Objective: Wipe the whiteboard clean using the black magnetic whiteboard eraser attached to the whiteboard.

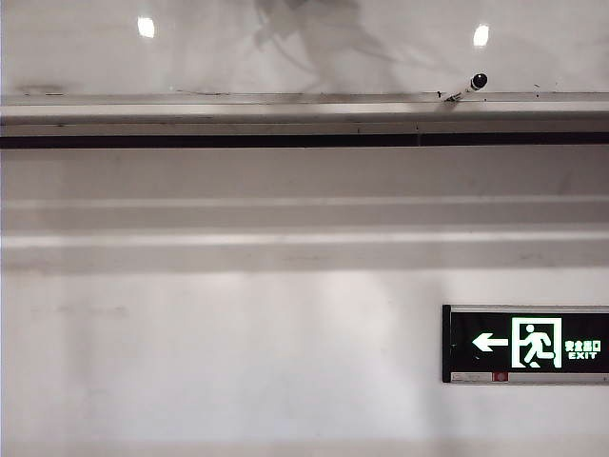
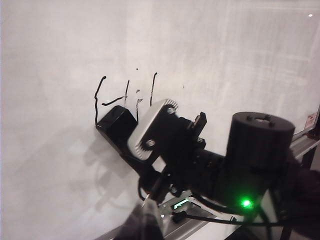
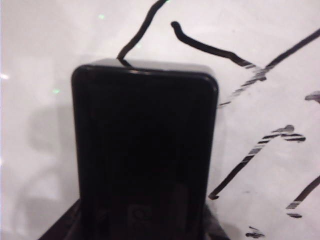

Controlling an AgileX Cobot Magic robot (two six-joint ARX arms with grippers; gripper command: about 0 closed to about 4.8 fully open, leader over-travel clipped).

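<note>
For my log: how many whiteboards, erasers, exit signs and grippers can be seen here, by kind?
Whiteboard: 1
Black eraser: 1
Exit sign: 1
Grippers in view: 2, the right gripper, closed on the eraser against the board; the left gripper is partly in view
Total: 5

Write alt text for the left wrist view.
The right gripper presses the black eraser against the whiteboard, over partly wiped black marker strokes. The arm's dark wrist housing, with a green light, fills the foreground.
</note>
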